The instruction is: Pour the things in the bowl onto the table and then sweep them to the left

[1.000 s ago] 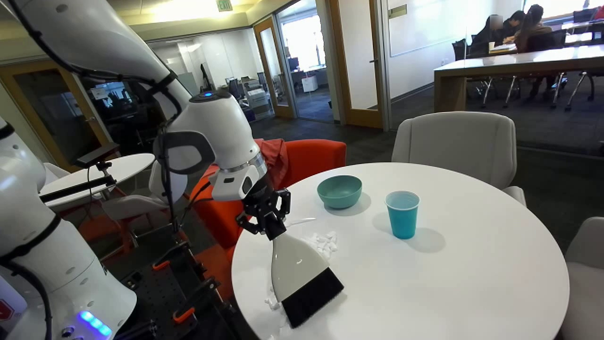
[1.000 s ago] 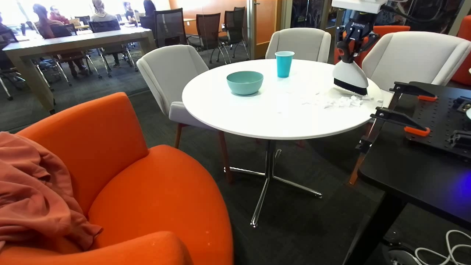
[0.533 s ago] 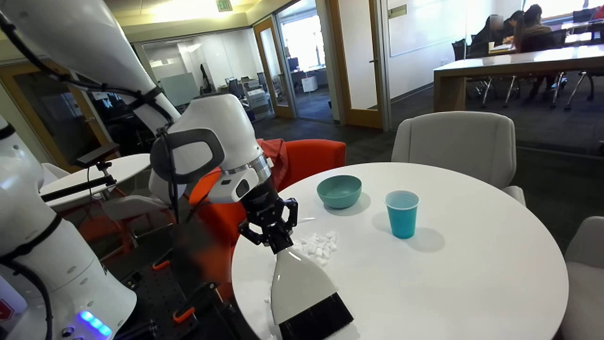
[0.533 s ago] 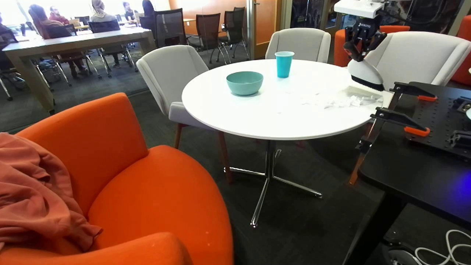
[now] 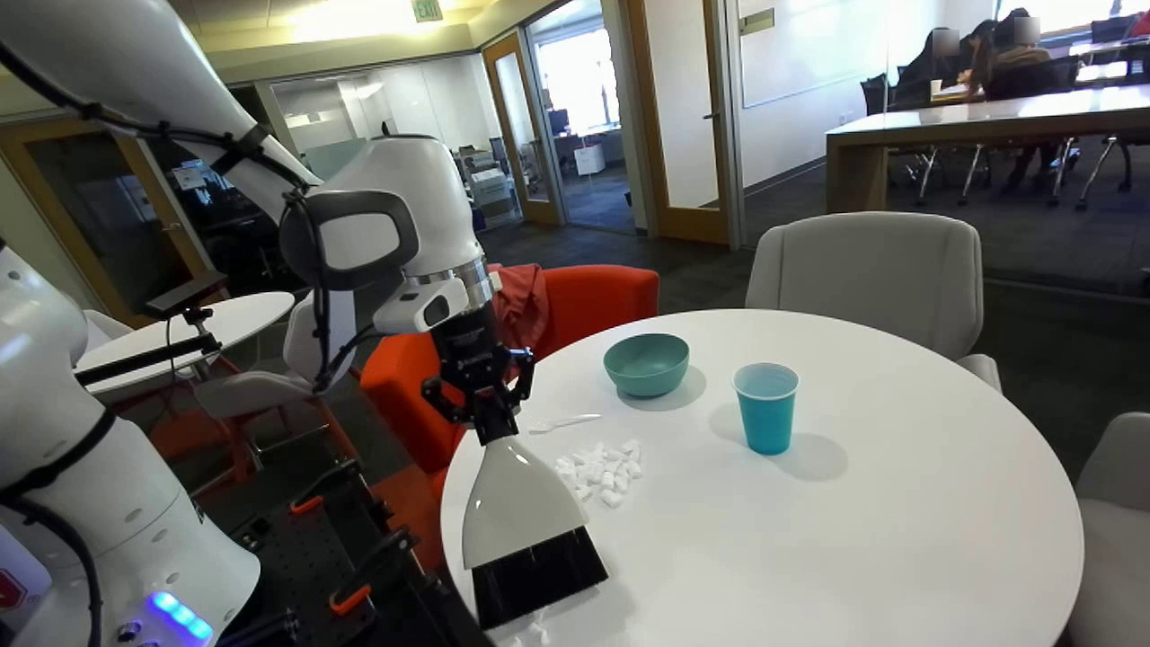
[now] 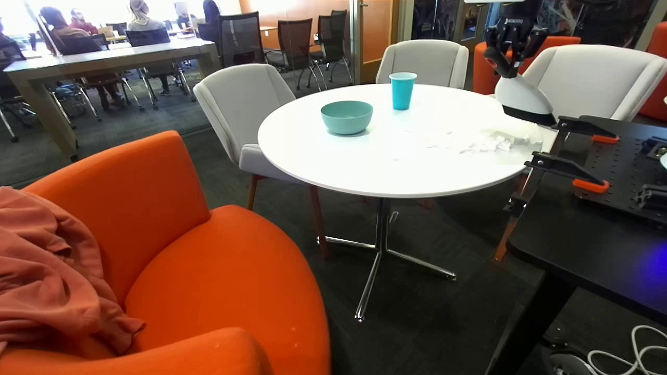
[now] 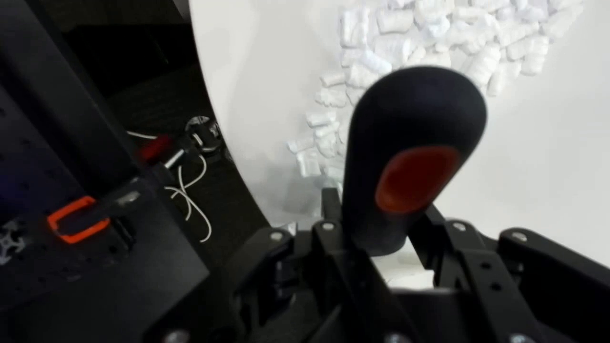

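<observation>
Clearly, in an exterior view, the bits point(image 5: 606, 472) lie in a loose pile on the counter point(image 5: 880, 530), outside the bowl point(image 5: 647, 367), which stands upright at the pile's one o'clock with the cup point(image 5: 766, 409) at its own four. I judge the pour done and the sweep to the left unfinished. My hand point(image 5: 494, 420) is clenched around the grip of the brush point(image 5: 521, 503), whose head sits at the pile's seven to eight o'clock. A few bits show at six o'clock from the bristles point(image 5: 539, 580), cut off by the frame edge; more may hide behind the brush. The slim white piece point(image 5: 568, 422) at the pile's eleven o'clock is a plastic utensil.

In an exterior view, glare melts the bits point(image 6: 497, 141) into the white top, so I can't say where the pile ends. Whatever sits above the hand is cut off at twelve o'clock, and I can't tell whether the bristles point(image 6: 531, 116) touch the counter.

In the wrist view, the brush's handle point(image 7: 419, 105) juts from my grasp and blocks part of the pile. Bits fan from its nine o'clock round to nearly two, running off the top. The bristles are out of sight here.
</observation>
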Motion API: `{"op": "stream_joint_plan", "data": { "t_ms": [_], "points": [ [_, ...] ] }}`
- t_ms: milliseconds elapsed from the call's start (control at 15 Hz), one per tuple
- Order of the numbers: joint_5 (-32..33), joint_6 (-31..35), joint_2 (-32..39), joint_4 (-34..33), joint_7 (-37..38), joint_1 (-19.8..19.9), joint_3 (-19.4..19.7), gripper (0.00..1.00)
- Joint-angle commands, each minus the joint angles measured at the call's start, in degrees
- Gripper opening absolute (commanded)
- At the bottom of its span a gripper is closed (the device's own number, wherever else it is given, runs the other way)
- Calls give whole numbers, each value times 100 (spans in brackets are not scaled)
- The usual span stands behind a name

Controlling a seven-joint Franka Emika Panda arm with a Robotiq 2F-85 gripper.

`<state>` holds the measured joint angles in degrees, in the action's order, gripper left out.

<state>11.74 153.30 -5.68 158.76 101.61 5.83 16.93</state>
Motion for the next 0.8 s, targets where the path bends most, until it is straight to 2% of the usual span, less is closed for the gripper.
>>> {"op": "stream_joint_plan", "data": {
  "t_ms": [0, 267, 733],
  "points": [
    [-341, -635, -367, 45, 104, 268, -539, 13],
    [-467, -965, -400, 40, 148, 448, -771, 13],
    [-489, -900, -216, -1, 44, 742, -700, 13]
  ]
}}
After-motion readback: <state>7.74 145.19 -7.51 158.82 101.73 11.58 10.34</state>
